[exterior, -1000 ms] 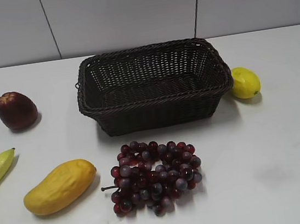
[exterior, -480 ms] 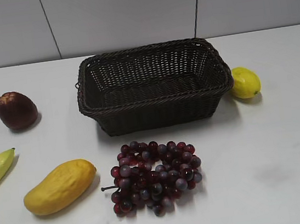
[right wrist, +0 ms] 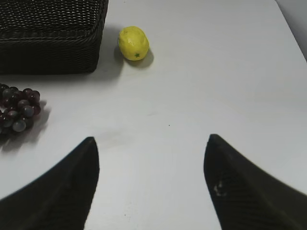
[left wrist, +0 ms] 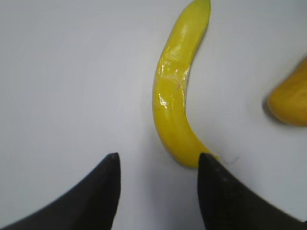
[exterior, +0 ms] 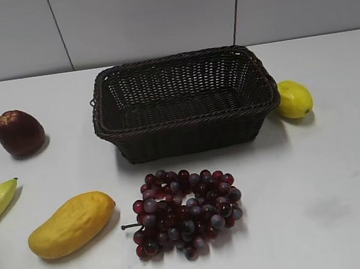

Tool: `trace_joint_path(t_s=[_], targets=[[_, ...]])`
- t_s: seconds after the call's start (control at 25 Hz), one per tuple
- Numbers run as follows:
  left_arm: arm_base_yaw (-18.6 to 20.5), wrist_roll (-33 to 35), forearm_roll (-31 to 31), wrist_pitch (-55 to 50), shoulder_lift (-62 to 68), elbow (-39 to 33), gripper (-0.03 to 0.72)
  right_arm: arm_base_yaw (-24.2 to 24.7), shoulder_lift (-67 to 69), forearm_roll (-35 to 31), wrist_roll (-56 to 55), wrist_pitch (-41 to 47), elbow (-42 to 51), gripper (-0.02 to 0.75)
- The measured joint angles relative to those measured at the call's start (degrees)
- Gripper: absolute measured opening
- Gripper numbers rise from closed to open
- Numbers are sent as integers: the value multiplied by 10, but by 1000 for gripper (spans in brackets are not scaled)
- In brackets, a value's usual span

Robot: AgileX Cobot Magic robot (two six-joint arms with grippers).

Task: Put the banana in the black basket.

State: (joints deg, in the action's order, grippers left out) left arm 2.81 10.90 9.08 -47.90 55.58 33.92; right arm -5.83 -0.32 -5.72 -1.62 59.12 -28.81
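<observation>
Nothing on the table has shifted across the three exterior pictures — fruit and basket lie exactly where they did a second ago.

Closest to the left gripper [left wrist: 156, 165], whose jaws stand wide apart with nothing between them, is the banana [left wrist: 175, 91]. Its near end lies well below the right-hand finger, while the body bows to the left straight ahead of the gap, only its far end bending right, so the jaws are not yet astride it. To take it well, the hand would likely need to slide a little forward, so that the thick middle of the fruit sits between the fingers, crosswise to them, before it lowers and closes; pinching the tapered tip risks the banana swivelling out. Off to that gripper's right, the end of the mango [left wrist: 289, 100] lies near but apart from the banana — worth avoiding on the descent.

The right gripper [right wrist: 151, 158] is likewise spread wide over bare table, holding nothing, with the grapes [right wrist: 18, 109] ahead on its left and the lemon [right wrist: 134, 43] farther ahead.

Farthest off, the black basket [exterior: 180, 61] stands empty, the lemon just beside its right end, outside the rim.
</observation>
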Motion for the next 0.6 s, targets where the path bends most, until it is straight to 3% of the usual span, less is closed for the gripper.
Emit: trace_joint_path(t_s=[0.16,0.4,0.6], targets=[[0,14,2,38,90,9,527,0,0,0,0,0,0,519],[-1,63,34,94,186,44,655,0,0,0,0,0,0,519],[-5,89,35,109,253,72,672,0,0,0,0,0,0,519]])
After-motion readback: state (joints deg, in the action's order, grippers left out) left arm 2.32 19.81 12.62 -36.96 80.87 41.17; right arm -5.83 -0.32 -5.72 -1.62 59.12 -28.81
